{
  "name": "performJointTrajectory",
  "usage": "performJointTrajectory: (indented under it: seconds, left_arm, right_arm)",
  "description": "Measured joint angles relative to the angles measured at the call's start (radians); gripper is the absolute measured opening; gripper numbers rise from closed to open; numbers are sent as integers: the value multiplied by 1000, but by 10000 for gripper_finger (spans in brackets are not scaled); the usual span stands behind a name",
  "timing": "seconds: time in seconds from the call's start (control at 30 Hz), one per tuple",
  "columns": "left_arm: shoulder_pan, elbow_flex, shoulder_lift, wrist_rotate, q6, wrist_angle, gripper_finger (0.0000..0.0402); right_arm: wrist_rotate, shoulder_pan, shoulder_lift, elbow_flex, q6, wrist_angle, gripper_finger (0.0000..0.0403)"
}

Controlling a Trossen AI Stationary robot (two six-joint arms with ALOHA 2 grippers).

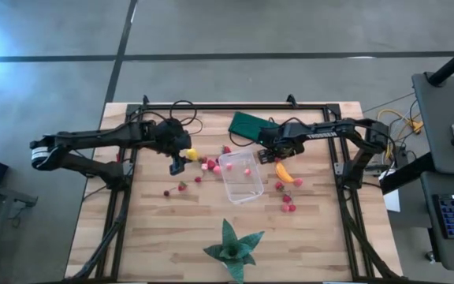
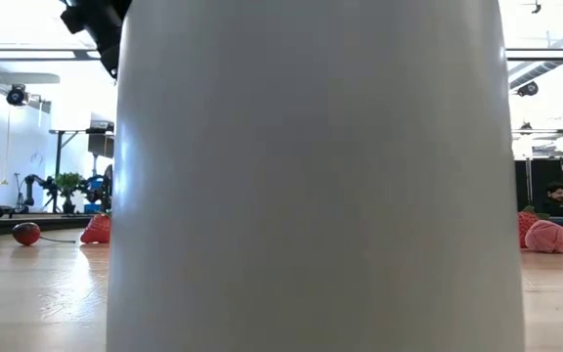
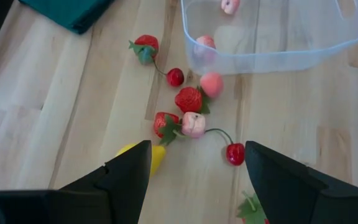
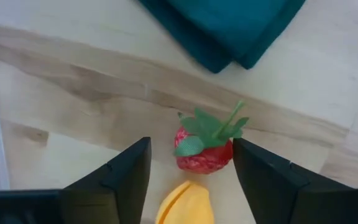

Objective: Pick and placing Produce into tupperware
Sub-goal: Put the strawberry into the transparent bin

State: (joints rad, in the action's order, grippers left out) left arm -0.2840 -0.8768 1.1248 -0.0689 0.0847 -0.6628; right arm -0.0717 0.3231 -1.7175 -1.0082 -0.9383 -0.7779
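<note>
The clear tupperware stands mid-table with two pink pieces in it. Red and pink produce lies scattered on the wood left of it, more to its right. My left gripper is open and hovers over the berries and cherries, with the yellow lemon piece by one finger. My right gripper is open above a strawberry, its fingers standing on either side without touching. The banana lies just nearer; its end shows in the right wrist view.
A flat dark green rectangle lies near the far edge behind the right gripper. The green star-shaped leafy object sits near the front edge. A broad pale thing fills most of the low view; red pieces show beside it.
</note>
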Motion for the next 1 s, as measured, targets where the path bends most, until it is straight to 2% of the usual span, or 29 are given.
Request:
performJointTrajectory:
  seconds: [0.53, 0.7, 1.0]
  left_arm:
    - [0, 1, 0, 5, 11, 0, 244]
    - [0, 1, -2, 6, 51, -8, 244]
    - [0, 52, -73, 8, 52, -8, 244]
  right_arm:
    - [0, 0, 1, 26, 4, 13, 120]
    - [24, -22, 22, 2, 37, 31, 122]
    - [22, -131, 151, -163, 52, -24, 124]
